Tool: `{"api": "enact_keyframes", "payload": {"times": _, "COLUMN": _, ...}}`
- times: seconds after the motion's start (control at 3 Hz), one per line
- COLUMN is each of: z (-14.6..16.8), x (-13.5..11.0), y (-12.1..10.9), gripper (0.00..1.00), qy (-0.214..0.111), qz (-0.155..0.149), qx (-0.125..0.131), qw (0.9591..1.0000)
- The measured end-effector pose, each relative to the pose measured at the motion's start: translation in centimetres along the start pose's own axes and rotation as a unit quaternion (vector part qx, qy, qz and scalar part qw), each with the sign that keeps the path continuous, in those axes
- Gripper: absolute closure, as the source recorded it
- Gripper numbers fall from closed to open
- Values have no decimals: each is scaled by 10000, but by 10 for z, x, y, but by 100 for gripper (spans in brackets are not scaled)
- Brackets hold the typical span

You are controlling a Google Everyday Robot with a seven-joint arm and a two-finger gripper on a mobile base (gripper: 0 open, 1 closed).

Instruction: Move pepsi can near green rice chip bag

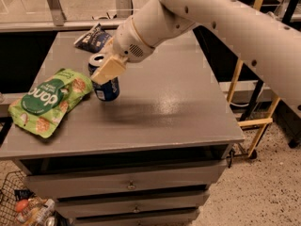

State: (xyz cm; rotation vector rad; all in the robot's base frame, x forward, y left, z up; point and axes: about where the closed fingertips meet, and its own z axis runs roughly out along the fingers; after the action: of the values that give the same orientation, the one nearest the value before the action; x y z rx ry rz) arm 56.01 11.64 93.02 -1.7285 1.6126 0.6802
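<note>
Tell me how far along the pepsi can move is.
Nearly done. The small dark blue metal pepsi can is already right beside the large bright green crinkled chip bag. The gripper grips it over the grey table. Left: confirm it rests on the table, release, withdraw.
</note>
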Motion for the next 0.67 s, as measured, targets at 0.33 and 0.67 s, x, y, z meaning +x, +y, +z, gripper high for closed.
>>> {"api": "enact_keyframes", "payload": {"times": 0.33, "z": 22, "x": -7, "y": 13, "gripper": 100, "qy": -4, "qz": -201, "qx": -233, "qw": 9995}}
{"api": "enact_keyframes", "payload": {"times": 0.67, "z": 37, "x": -15, "y": 17, "gripper": 100, "qy": -31, "qz": -370, "qx": -375, "qw": 9986}}
